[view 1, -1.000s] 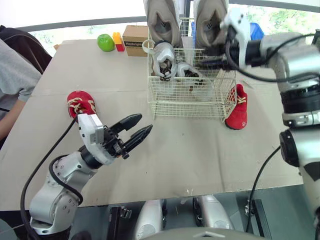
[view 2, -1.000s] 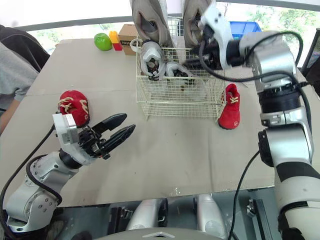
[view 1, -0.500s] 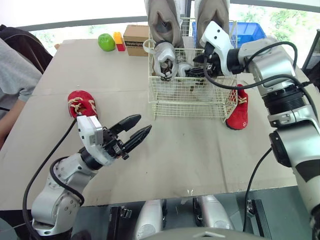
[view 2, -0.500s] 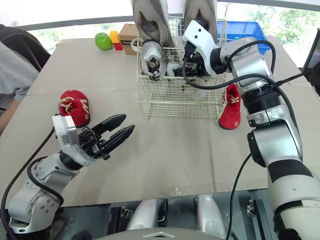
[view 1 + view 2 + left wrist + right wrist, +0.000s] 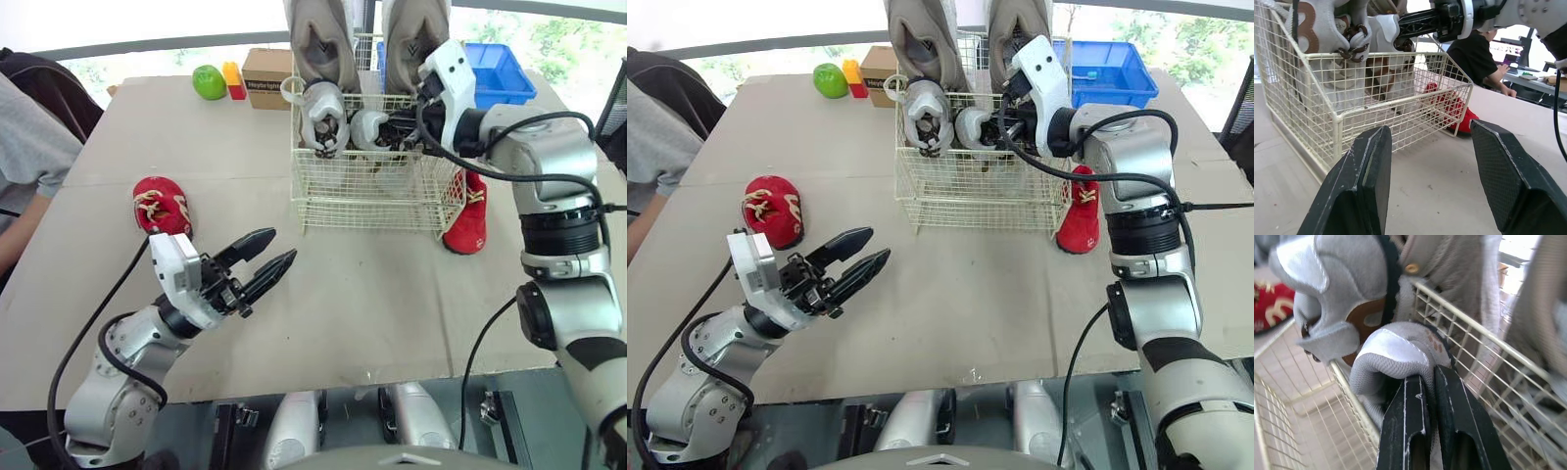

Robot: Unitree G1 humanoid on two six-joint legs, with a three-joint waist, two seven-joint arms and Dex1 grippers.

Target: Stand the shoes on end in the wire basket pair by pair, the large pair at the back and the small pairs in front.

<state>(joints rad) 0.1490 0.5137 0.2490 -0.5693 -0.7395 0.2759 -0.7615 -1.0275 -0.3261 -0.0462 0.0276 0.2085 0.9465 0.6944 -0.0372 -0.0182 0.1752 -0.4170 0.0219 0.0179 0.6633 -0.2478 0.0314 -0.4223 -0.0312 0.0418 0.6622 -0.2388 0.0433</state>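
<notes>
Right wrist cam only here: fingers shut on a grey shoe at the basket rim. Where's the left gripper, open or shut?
Observer: The left gripper is open, over bare table in front of the wire basket, holding nothing.
Operator: Right gripper has the grey shoe. Any shoe outside, by the basket's right wall?
Observer: Yes, one red shoe lies on the table close beside that wall.
Operator: Behind the basket?
Observer: A blue bin, off its right rear corner.

The table bears the wire basket, left red shoe, right red shoe, box and apple.
</notes>
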